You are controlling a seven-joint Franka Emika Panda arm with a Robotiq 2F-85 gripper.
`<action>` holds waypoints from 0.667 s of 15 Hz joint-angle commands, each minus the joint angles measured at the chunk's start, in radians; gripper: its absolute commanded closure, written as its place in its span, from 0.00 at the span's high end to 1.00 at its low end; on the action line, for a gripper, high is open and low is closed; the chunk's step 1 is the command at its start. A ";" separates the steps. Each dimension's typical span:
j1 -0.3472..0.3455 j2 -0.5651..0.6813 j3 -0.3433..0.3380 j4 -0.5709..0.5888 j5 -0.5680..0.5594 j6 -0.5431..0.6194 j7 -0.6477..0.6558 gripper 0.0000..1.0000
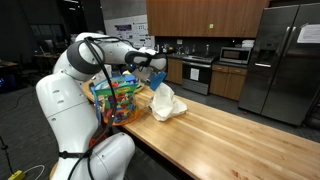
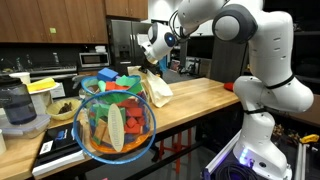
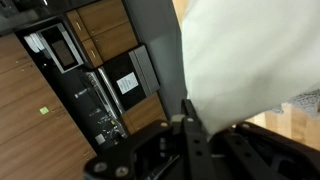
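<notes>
A cream-white cloth [image 1: 166, 102] hangs from my gripper [image 1: 157, 78] with its lower part bunched on the wooden table [image 1: 230, 135]. It also shows in the other exterior view [image 2: 157, 88], below the gripper [image 2: 155, 64]. In the wrist view the white cloth [image 3: 245, 60] fills the upper right and runs down between the black fingers [image 3: 205, 125], which are shut on it. The gripper is above the table, next to a bowl of colourful toys.
A clear bowl of colourful toys [image 2: 117, 124] stands on the table end, also in the other exterior view [image 1: 115, 100]. A dark pot [image 2: 20, 110] and a bowl [image 2: 62, 112] stand beside it. Kitchen cabinets, a stove [image 1: 196, 72] and a steel refrigerator [image 1: 283, 60] line the back.
</notes>
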 commanded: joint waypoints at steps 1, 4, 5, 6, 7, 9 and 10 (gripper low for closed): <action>0.055 0.112 -0.016 0.040 -0.004 0.028 0.075 0.01; 0.104 0.157 -0.037 0.028 -0.009 0.029 0.077 0.01; 0.115 0.162 -0.046 0.017 -0.013 0.028 0.073 0.01; 0.131 0.159 -0.064 -0.003 -0.017 0.028 0.072 0.01; 0.151 0.144 -0.083 -0.034 -0.026 0.021 0.066 0.01; 0.188 0.141 -0.151 -0.092 -0.026 0.021 0.071 0.01; 0.203 0.135 -0.186 -0.124 -0.024 0.020 0.074 0.01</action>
